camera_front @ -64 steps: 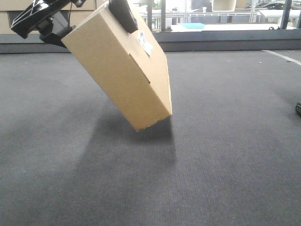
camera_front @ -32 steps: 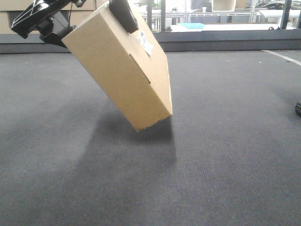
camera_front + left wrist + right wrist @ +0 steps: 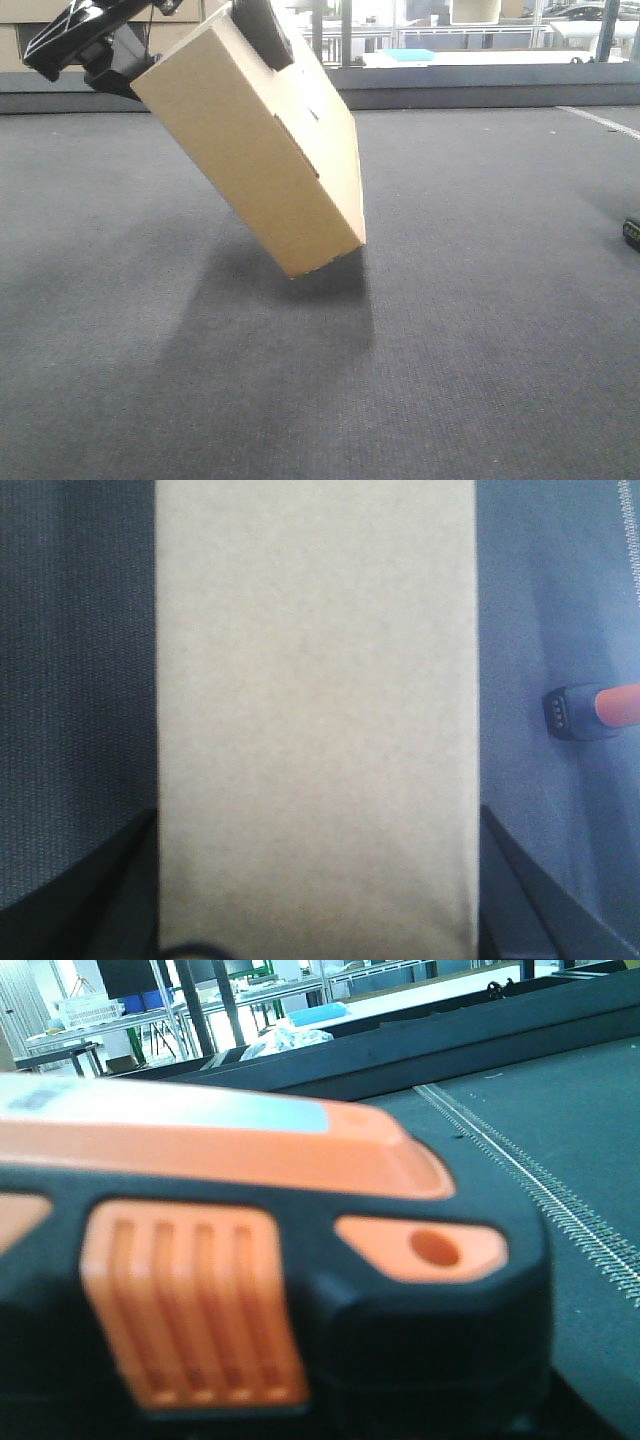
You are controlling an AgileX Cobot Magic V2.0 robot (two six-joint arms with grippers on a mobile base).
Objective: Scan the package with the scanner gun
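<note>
The white label on the package had slipped from view, and the scanner gun was still at the counter's right edge; a scan looked close. The left gripper's jaws clamped the tilted, closed package near the far-left corner, contents hidden. The right gripper's jaws I couldn't tell.

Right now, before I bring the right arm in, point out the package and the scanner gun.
package (image 3: 250, 150): exterior front-facing view, on its broad brown side face.
scanner gun (image 3: 590, 709): left wrist view, on the black base end, next to the orange handle.
</note>
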